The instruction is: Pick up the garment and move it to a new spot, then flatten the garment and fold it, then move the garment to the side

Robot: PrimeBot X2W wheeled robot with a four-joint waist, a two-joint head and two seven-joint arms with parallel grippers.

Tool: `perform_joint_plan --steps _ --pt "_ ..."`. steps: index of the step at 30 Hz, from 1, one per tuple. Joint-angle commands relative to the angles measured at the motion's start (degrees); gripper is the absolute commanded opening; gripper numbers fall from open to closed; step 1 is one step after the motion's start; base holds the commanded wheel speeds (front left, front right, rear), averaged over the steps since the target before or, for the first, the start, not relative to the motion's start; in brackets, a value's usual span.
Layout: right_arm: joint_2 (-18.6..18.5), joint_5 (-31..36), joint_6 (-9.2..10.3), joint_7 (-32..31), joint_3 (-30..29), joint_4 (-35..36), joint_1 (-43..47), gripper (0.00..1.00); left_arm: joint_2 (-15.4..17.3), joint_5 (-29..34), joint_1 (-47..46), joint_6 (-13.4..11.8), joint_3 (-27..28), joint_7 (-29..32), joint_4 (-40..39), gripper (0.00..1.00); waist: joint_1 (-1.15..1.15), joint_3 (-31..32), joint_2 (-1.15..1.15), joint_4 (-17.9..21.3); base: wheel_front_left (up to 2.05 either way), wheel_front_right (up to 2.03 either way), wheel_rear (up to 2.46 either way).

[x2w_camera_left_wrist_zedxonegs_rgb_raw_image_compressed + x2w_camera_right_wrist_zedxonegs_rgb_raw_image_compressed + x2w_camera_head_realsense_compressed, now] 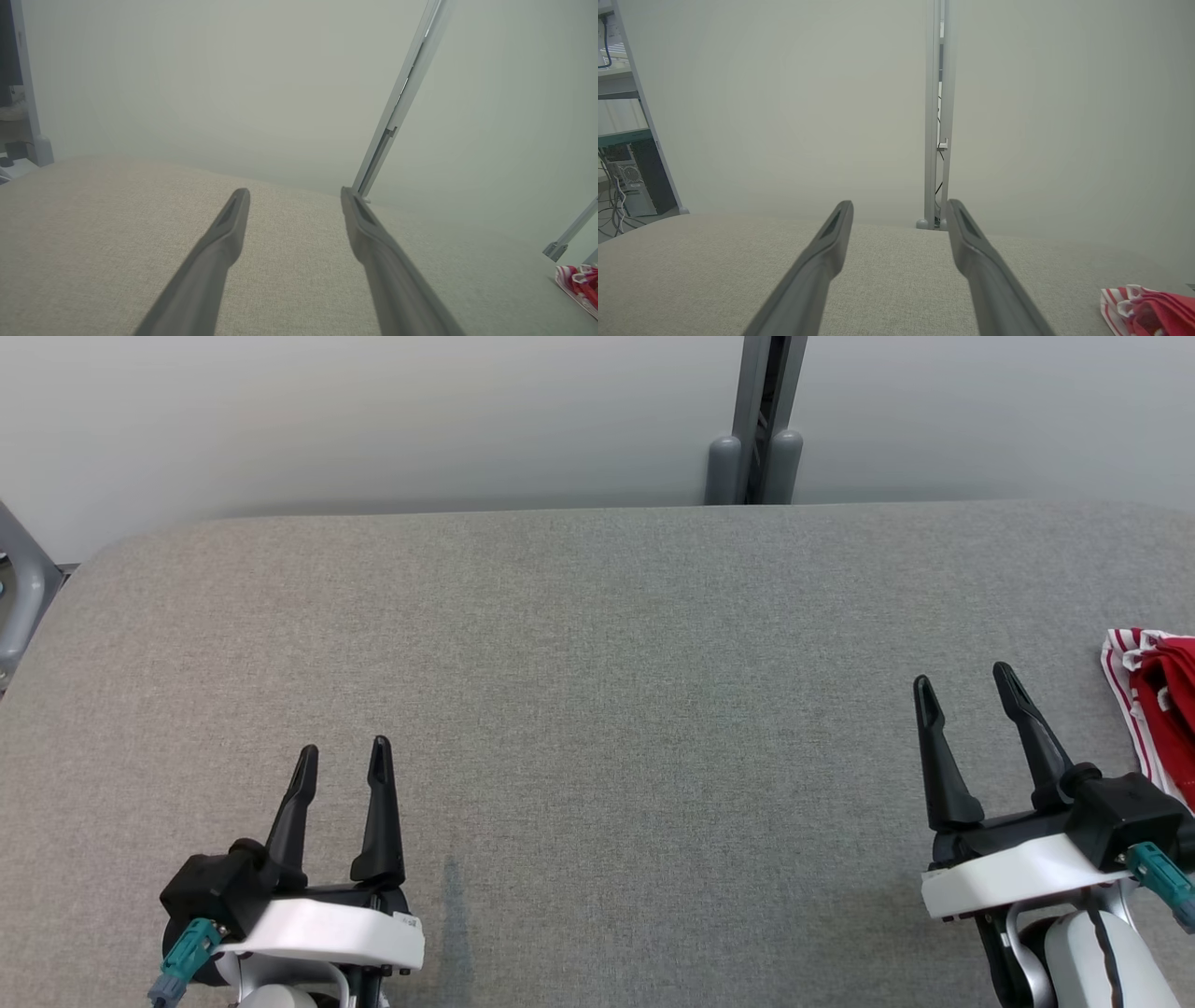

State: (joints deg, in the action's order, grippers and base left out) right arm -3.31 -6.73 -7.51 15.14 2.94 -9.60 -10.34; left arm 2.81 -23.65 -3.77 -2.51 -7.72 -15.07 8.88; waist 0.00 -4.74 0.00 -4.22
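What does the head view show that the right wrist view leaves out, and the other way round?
Head view: the left gripper, open, low on the left above the bare cloth.

Right wrist view: a computer tower and loose cables at the far left, beyond the table's end.

Both: the right gripper, open and holding nothing; the grey table; the red garment with striped trim, bunched at the table's right side, apart from the fingers; the metal post at the wall behind.
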Motion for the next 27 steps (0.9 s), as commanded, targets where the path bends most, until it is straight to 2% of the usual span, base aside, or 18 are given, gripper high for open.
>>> perform_joint_plan --steps 1,20,21,27 --pt "-0.1 -0.2 0.05 0.0 0.1 -0.1 -0.5 1.00 0.2 -0.1 0.4 0.3 0.1 0.0 0.1 1.00 0.00 0.0 0.00 0.0 0.00 0.00 0.00" --pt "-1.0 -0.3 0.04 0.0 2.2 -0.4 -0.5 1.00 0.2 -3.2 1.0 0.1 0.8 0.0 -0.4 1.00 0.00 0.7 0.00 0.7 0.00 0.00 0.00" --pt "-0.7 -0.3 0.00 0.0 2.4 -0.3 -0.4 0.00 0.0 -3.2 0.5 0.0 0.6 0.0 -0.4 0.00 0.00 0.7 0.00 0.7 0.00 0.00 0.00" --pt "-0.3 -1.5 0.00 -0.6 2.3 -2.4 1.2 0.00 -0.3 -4.4 1.9 0.1 0.2 0.4 1.6 0.00 0.00 0.8 0.00 0.8 0.00 0.00 0.00"
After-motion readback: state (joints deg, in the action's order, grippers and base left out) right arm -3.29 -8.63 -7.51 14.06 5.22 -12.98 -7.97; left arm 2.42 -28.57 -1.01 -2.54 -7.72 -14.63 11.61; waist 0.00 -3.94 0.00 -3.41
